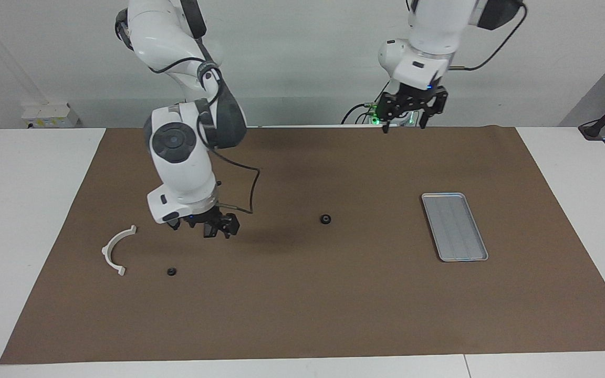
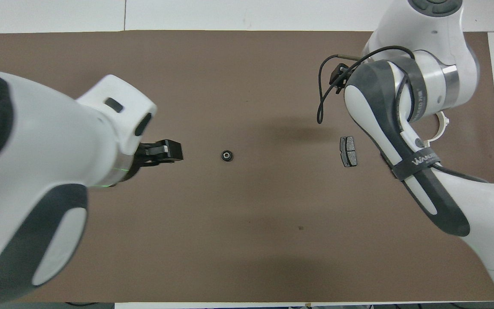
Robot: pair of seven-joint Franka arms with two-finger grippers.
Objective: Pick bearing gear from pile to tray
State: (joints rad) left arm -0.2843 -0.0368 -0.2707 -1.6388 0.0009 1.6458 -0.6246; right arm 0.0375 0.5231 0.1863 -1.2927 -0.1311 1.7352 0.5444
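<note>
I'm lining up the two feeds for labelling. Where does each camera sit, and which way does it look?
Facing view: high across the table, looking at the robots; both arms show in part, with the tray.
Overhead view: above the robots' end, looking steeply down; left gripper and right arm show.
Shared: the small black bearing gear mid-mat.

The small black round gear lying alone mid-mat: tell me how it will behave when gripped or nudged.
The bearing gear lies flat on the brown mat, so it probably stays put unless tipped onto its edge, where its round shape could roll. It looks small and rigid, likely light. Its low profile gives fingers little to catch, so a grasp may slip.
</note>
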